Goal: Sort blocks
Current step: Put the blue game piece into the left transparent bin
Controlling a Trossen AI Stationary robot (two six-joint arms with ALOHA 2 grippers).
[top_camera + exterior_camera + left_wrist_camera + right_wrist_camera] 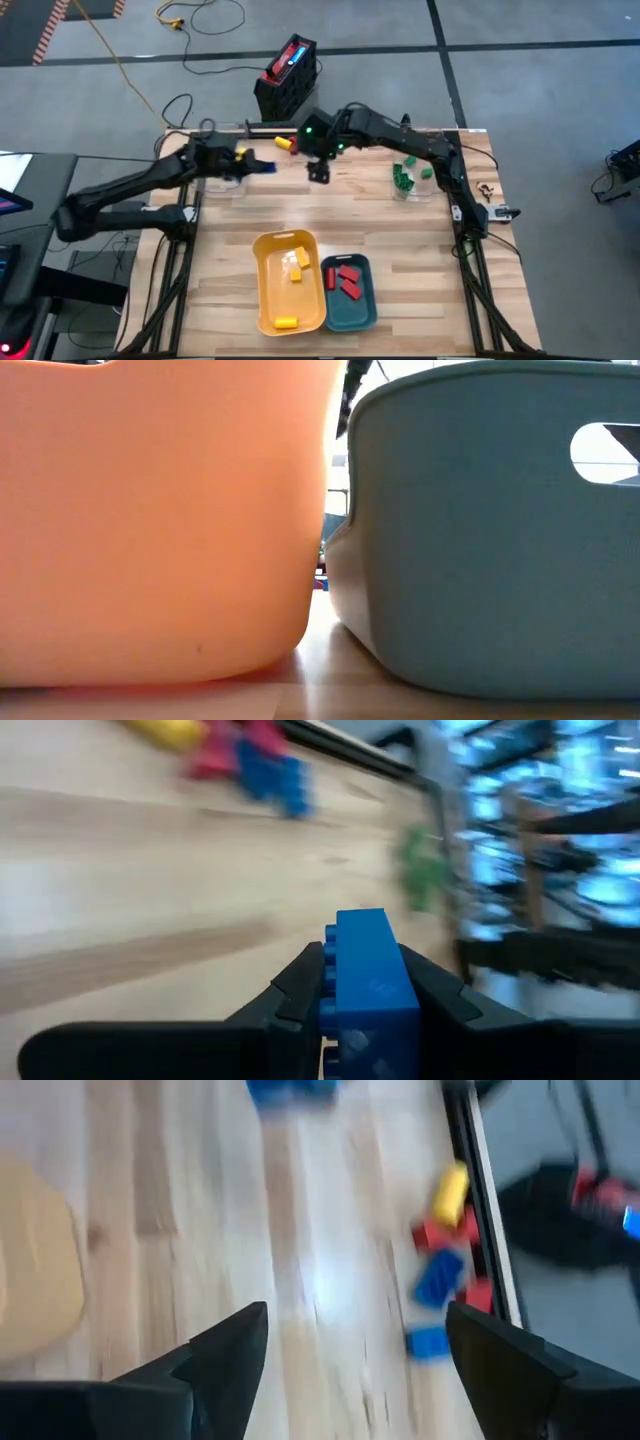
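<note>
Blocks are being sorted by colour on the wooden bench [400, 260], and the job looks about half done. Going from big to small: the left arm is reaching in over the far left part of the bench, and the right arm is reaching in over the far middle. Near the front edge, the yellow tray [268, 296] is holding yellow blocks [294, 264], and the teal tray [362, 314], touching it on the right, is holding red blocks [347, 279]. A bunch of green blocks [404, 176] is sitting at the far right. A few mixed blocks [447, 1250] in yellow, red and blue are waiting by the far edge. The left gripper [362, 1010] is squeezing its jaws shut on a blue block [371, 982] and is holding it up off the bench. The right gripper [350, 1342] is hanging over bare wood near the mixed blocks, with its jaws standing wide open and nothing between them. So the step now seems to be carrying the blue block to where blue ones go. The spot for blue looks to be the clear container at the far left, right under the left gripper. After that, the right gripper could be going down for another block from the mixed bunch.
</note>
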